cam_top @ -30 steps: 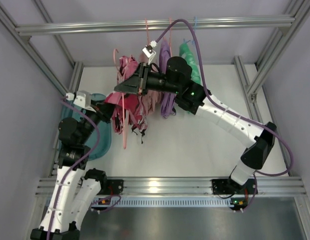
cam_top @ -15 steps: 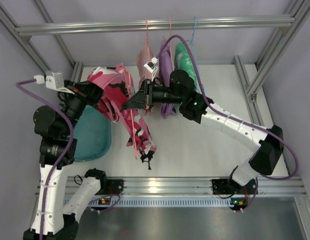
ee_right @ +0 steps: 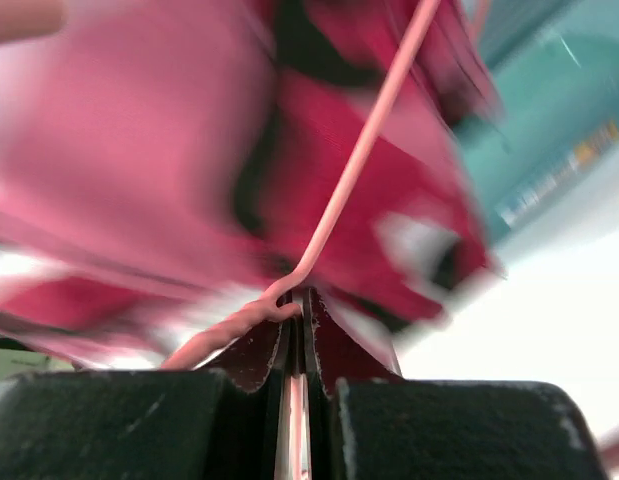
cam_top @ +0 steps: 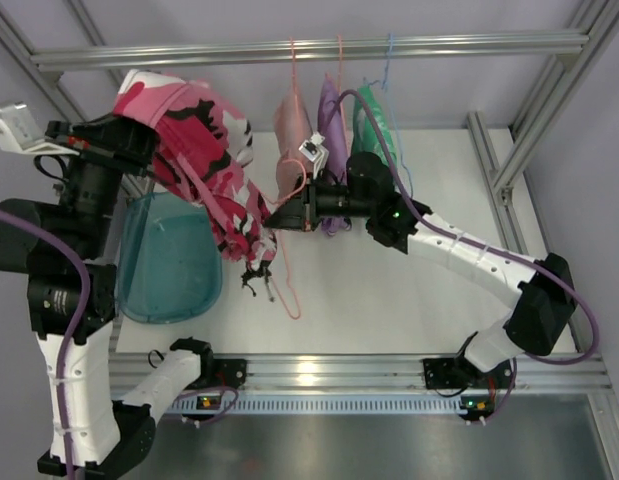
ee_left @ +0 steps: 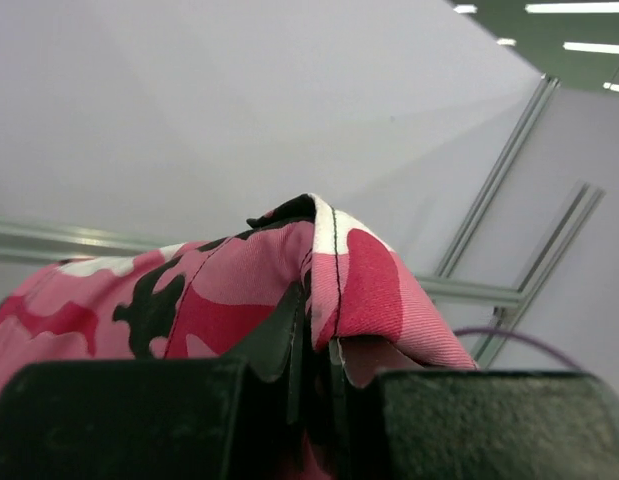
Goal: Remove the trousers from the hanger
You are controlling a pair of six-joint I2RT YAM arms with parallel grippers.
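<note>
**Trousers and hanger in separate grips**

The trousers (cam_top: 204,140) drape from the left gripper (ee_left: 314,330), which is clamped on a seam fold, at ten o'clock from the hanger (ee_right: 355,160). The right gripper (ee_right: 297,310) pinches the hanger's wire, which dangles toward six o'clock.

I have open table (cam_top: 389,300) front right; hanging clothes (cam_top: 331,110) crowd the rear middle, the trousers (cam_top: 234,205) dangle left of centre, beside the teal tub (cam_top: 169,270).
</note>
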